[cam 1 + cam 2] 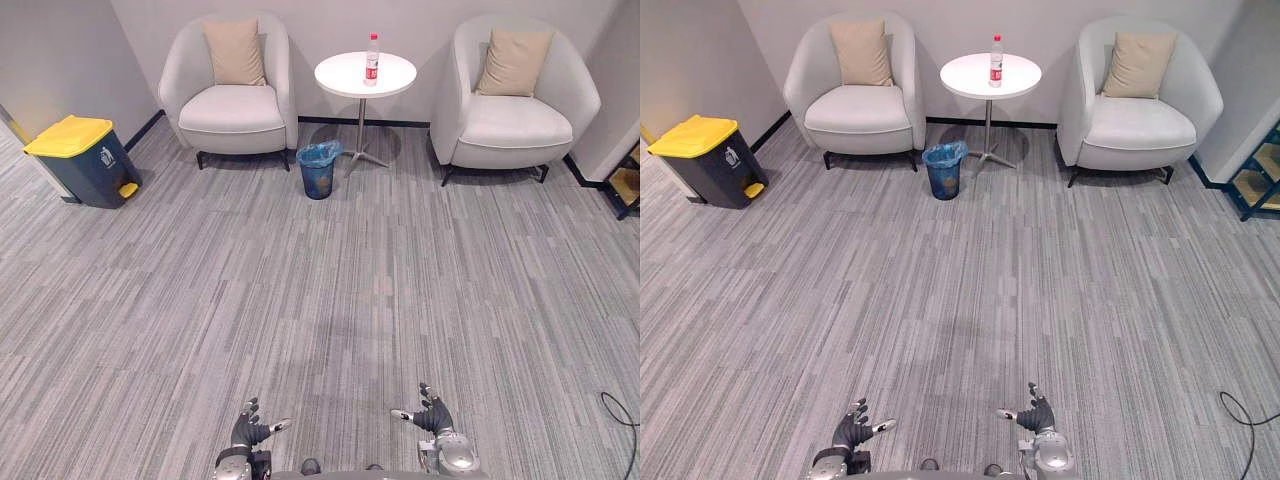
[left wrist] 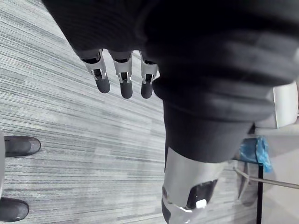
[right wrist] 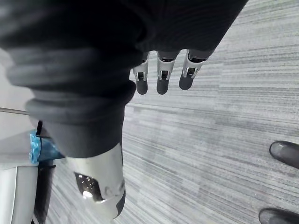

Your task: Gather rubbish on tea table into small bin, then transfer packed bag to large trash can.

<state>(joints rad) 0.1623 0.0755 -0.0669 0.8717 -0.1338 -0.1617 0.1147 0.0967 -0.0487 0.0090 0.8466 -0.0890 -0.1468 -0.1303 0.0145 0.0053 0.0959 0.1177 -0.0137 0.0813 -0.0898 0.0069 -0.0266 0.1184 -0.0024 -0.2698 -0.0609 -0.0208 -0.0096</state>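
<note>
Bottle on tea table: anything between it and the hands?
Just bare carpet, in the left eye view, from the left hand and right hand to the tea table; the small bin stands beside its base.

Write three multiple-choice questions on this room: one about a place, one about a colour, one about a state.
1. Where is the bottle? A on the floor; B on the round table; C on an armchair.
2. Which colour has the lid of the large trash can? A red; B yellow; C green.
3. How are the left hand and the right hand? A both open, empty; B both fists; C holding the bottle.
Key: 1 B, it stands upright on the tabletop. 2 B, the lid is plainly yellow. 3 A, fingers straight, nothing held.
</note>
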